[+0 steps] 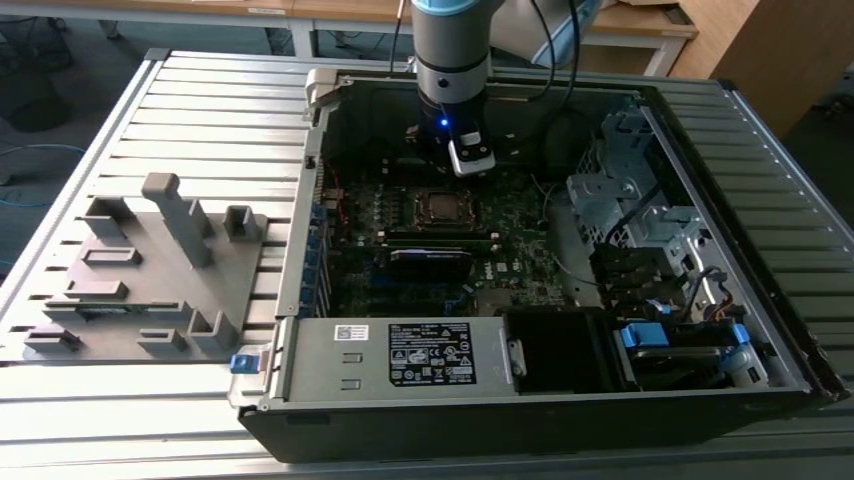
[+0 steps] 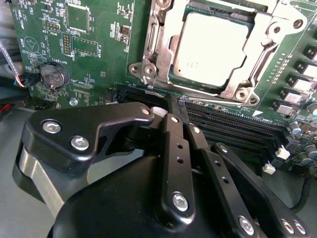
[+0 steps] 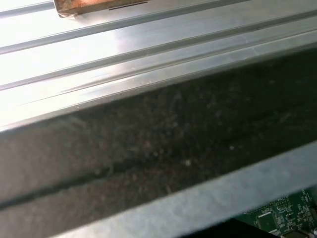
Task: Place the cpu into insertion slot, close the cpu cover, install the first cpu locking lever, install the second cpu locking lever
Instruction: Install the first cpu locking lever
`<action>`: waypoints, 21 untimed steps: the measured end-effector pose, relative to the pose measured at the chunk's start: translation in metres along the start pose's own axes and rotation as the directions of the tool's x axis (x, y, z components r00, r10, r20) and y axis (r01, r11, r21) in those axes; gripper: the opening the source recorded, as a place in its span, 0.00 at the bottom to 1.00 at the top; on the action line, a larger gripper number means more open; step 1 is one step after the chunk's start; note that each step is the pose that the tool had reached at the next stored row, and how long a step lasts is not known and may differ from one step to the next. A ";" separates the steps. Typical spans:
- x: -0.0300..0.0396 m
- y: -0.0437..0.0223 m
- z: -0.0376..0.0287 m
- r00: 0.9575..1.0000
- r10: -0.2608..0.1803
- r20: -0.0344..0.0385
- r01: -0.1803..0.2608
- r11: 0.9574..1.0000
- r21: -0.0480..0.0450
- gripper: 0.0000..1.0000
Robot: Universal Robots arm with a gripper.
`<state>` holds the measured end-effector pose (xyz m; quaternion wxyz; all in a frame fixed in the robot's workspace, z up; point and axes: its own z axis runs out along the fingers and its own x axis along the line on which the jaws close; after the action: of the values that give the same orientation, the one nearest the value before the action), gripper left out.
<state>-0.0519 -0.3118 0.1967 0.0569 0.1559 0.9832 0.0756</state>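
CPU [image 2: 210,49] already sits in its socket with the cpu cover [image 2: 163,44] down around it, so you are at the locking lever step, and your gripper [image 2: 173,106], fingers together and empty, needs careful aim beside the socket.

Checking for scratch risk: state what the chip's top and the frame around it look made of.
The square silver-grey cpu top looks like matte brushed metal, with soft, diffuse shine. The thin silver cpu cover looks like bare stamped steel, with brighter glints and bent edges.
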 end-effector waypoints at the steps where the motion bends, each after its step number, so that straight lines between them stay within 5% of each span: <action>1: 0.0000 0.0000 0.0001 1.000 0.000 0.001 0.000 1.000 0.003 0.10; 8: 0.0000 -0.0002 0.0004 1.000 -0.003 0.007 0.003 1.000 0.022 0.10; 21: 0.0014 0.0056 -0.0027 1.000 -0.003 0.007 0.003 1.000 0.022 0.10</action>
<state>-0.0519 -0.3064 0.2002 0.0590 0.1553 0.9840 0.0641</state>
